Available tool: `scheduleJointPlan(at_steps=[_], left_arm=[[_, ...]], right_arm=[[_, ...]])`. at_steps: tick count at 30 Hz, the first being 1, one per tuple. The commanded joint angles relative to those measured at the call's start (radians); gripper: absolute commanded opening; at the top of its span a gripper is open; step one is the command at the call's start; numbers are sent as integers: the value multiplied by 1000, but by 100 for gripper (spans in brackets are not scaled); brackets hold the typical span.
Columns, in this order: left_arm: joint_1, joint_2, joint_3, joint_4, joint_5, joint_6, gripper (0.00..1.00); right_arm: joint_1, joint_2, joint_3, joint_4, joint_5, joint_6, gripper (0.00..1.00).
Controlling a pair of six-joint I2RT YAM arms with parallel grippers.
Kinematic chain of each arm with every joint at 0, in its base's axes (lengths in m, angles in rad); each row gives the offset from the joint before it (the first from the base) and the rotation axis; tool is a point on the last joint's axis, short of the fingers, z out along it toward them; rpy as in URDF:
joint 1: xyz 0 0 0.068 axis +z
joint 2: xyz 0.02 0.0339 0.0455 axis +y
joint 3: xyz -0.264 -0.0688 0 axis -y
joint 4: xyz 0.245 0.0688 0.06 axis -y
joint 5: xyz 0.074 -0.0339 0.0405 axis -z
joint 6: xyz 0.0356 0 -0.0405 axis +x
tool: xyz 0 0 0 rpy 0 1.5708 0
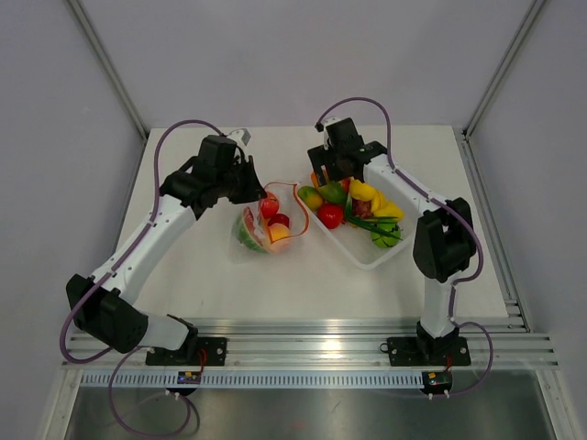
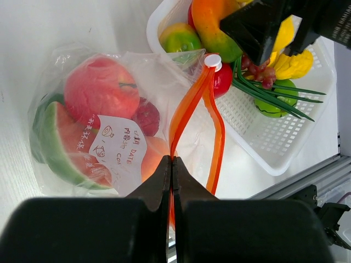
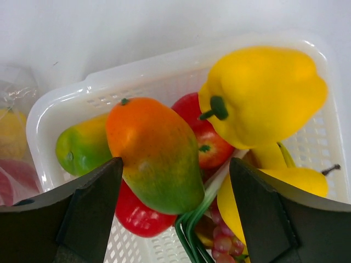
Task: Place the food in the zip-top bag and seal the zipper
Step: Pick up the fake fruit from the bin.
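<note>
Above white tray [image 3: 66,104]: note right gripper [image 3: 175,189] spread wide, straddling orange-green mango [image 3: 156,153], gripping nothing yet. Could slip off glossy mango on closing, or shove yellow pepper [image 3: 269,93] just beside it.

At bag mouth: note left gripper [image 2: 173,164] pinched tight on zipper [image 2: 189,107], holding zip-top bag [image 2: 148,66] open as a wide loop. Could jam mango against that wide mouth, drag bag, lose the pinch, spill food inside.

Inside bag: red apple [image 2: 98,87], watermelon slice [image 2: 60,142], small dark red fruit [image 2: 145,116], something orange [image 2: 153,159].

Inside tray: mango, green-yellow fruit [image 3: 82,150], red fruit [image 3: 142,216], pepper, yellow pear [image 3: 296,181], grapes [image 3: 219,244], green onion [image 3: 189,224].

Bag just beside tray, on its left, flat on table [image 1: 183,275].
</note>
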Motion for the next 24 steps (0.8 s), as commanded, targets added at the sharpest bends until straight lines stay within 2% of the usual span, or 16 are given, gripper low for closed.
scheduleJointPlan(at_steps=[1, 6, 9, 10, 13, 14, 16, 24], left_arm=[[13, -36, -3, 36, 35, 19, 0], [22, -52, -15, 37, 41, 19, 0], [23, -53, -12, 26, 40, 18, 0], [23, -56, -12, 26, 40, 18, 0], [23, -67, -27, 39, 38, 9, 0], [23, -68, -37, 43, 43, 6, 0], [23, -67, -44, 49, 49, -1, 0], [22, -61, -41, 62, 75, -13, 0]], right_arm=[[5, 51, 61, 38, -52, -19, 86], [5, 92, 67, 33, -77, 10, 84], [4, 57, 32, 39, -71, 47, 74], [5, 42, 17, 54, -69, 58, 66], [5, -41, -48, 84, -59, 85, 51], [5, -84, -60, 87, -57, 95, 43], [5, -127, -94, 88, -57, 124, 37], [16, -354, -178, 1, -98, 303, 36]])
